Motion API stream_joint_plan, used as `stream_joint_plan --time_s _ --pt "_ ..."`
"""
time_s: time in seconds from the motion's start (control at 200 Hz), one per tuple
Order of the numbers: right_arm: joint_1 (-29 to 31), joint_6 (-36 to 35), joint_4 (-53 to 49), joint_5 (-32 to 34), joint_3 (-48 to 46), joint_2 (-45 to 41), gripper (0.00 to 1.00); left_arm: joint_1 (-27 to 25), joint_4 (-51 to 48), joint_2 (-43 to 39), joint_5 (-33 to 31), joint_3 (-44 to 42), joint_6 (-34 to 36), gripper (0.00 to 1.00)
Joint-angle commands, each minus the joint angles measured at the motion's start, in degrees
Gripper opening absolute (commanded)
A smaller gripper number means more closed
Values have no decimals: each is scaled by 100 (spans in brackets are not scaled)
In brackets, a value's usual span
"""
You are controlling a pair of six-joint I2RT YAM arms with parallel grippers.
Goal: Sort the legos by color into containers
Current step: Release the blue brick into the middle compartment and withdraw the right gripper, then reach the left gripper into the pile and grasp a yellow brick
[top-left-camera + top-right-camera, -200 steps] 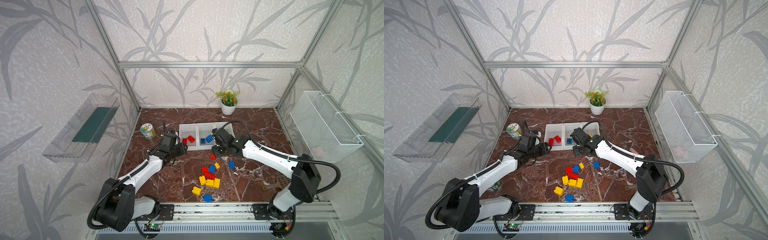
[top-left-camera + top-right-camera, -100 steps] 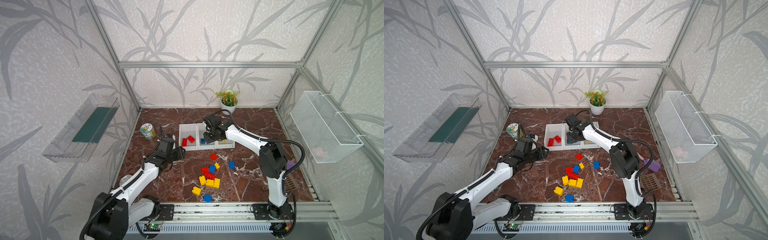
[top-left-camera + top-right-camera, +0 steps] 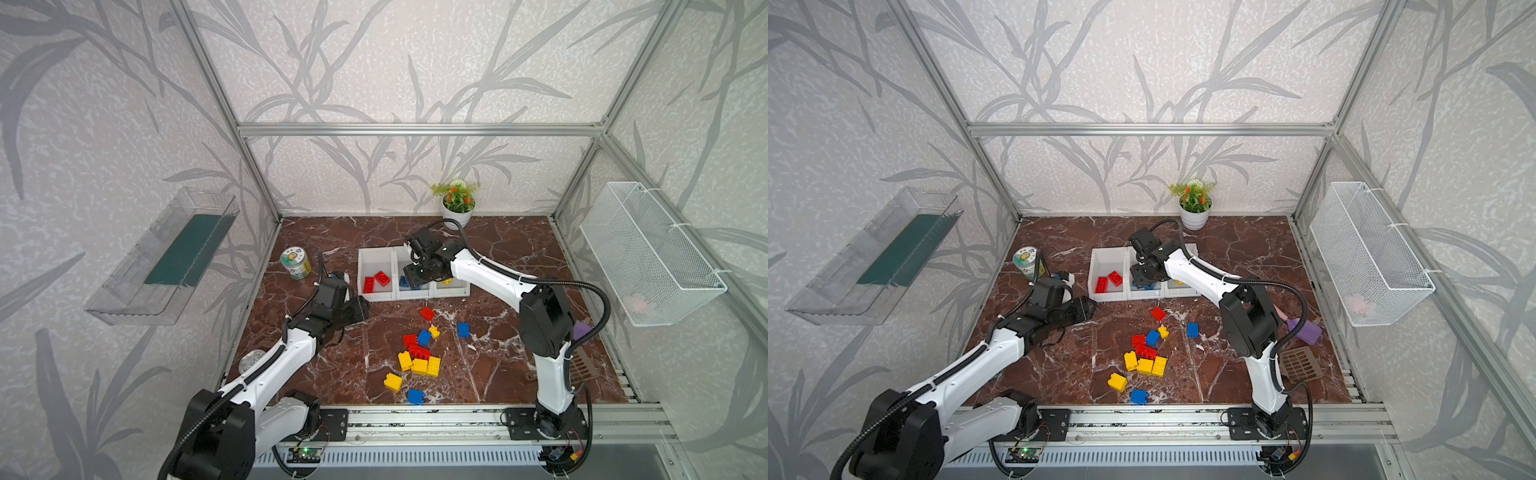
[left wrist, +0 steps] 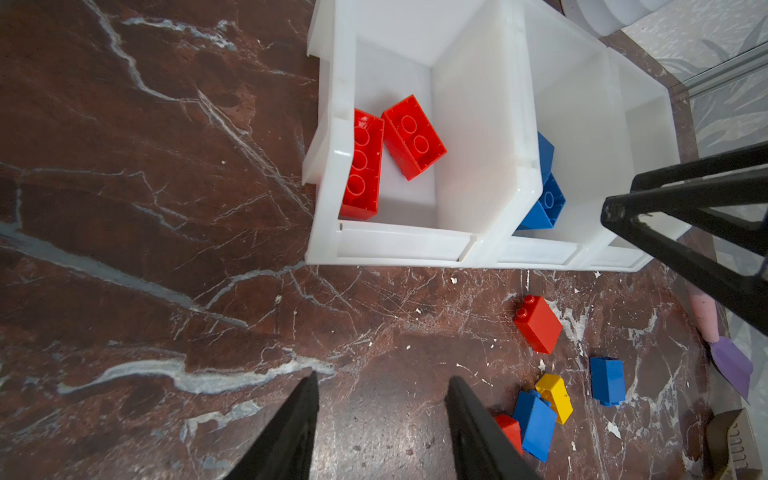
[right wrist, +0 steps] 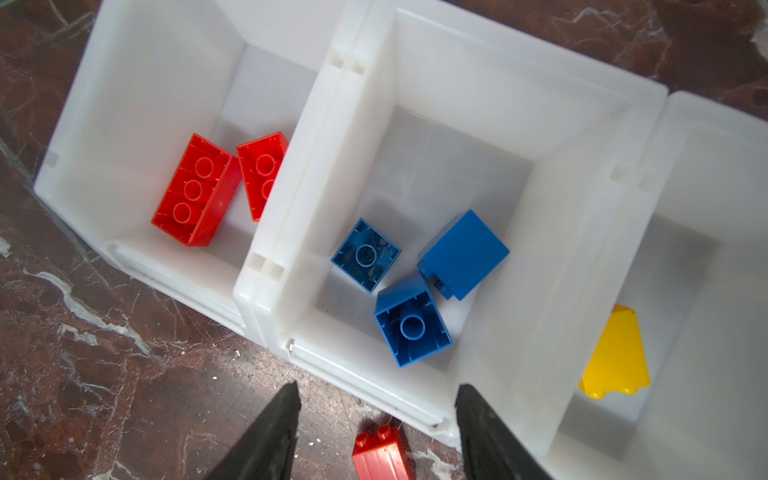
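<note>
The containers (image 5: 316,166), three white open bins joined in a row, are seen at the upper middle of the bench (image 3: 332,374) in both top views. In the right wrist view two oblong red bricks (image 5: 195,191) are seen lying in the bin toward the left of the frame, three blue bricks (image 5: 411,324) in the middle bin, and one yellow brick (image 5: 615,357) in the bin at the right edge. Loose legos (image 3: 419,366), red, blue and yellow, are scattered on the bench below the bins in a top view, with a single red brick (image 3: 427,313) nearest the row. The right jaws are held apart over the front of the middle bin, with nothing between them. The left jaws, likewise parted and empty, are held over bare bench below and left of the row. A labelled tin (image 3: 295,262) is stood left of the bins; its writing cannot be read.
</note>
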Motion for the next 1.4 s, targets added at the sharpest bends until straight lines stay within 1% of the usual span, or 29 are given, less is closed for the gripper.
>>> stream_joint_plan --time_s 0.0,0.255,0.385,0.5,0.615,0.74,0.87,0.965,1.1,1.215,1.395 --pt "-15 -27 -137 1 10 -271 61 17 -58 -18 -43 -41 -79 53" --pt "-15 -13 -58 -49 -229 -600 62 18 -126 8 -5 -23 -43 53" --pt "-10 3 -27 -6 -466 -853 62 9 -106 6 171 -6 55 54" --pt "-19 85 68 22 -879 -1233 62 -30 -88 24 347 3 191 55" --pt "-18 187 187 130 -1501 -1739 63 -162 -229 100 439 42 373 56" --pt "-99 421 309 204 -2251 -2289 63 -491 -563 131 476 121 609 56" --pt "-163 651 410 330 -3021 -2829 63 -1070 -753 193 425 146 973 59" --pt "-267 796 547 373 -3502 -3119 63 -1481 -1077 318 314 329 1075 59" --pt "-373 933 676 407 -3899 -3414 64 -1887 -1075 432 353 385 1033 60" --pt "-401 957 757 374 -4059 -3492 64 -2229 -1251 496 364 442 1009 61" --pt "-400 900 861 320 -4258 -3586 64 -2588 -1414 570 502 392 628 62"
